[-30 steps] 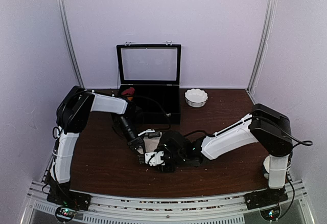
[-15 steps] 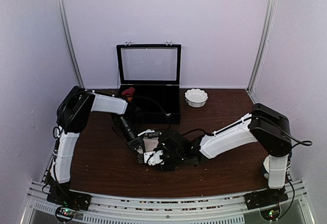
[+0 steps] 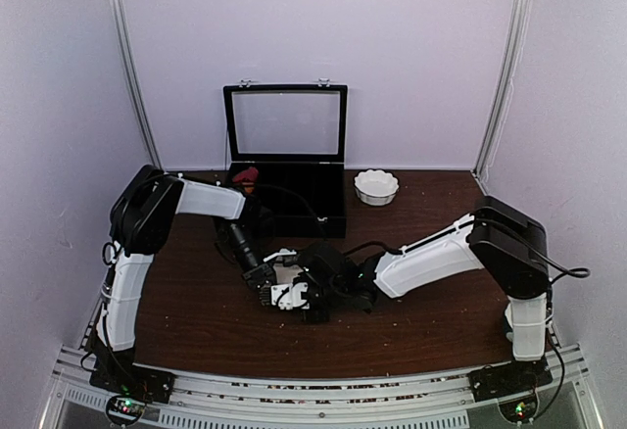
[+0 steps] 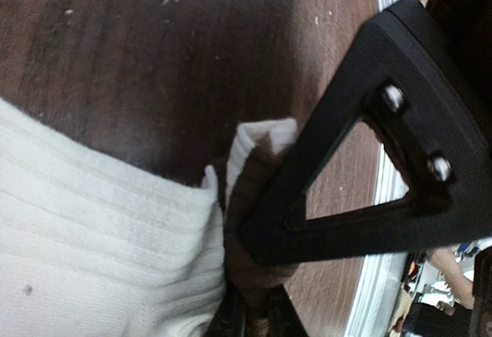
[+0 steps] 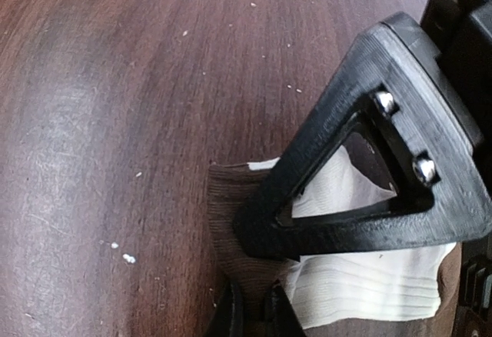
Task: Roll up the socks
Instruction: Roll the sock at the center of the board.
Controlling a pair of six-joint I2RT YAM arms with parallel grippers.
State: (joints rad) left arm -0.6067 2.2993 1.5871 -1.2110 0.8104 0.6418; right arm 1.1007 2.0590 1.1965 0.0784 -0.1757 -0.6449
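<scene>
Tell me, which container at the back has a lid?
The black case, its windowed lid raised upright; the small white bowl right of it has none.

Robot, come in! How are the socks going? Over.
Left pincer and right pincer both shut on the socks, white ribbed and brown. Nothing in the way.

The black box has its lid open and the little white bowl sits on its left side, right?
Not quite. The black box does have its lid open, but the top view shows the little white bowl on its right side, not its left.
</scene>
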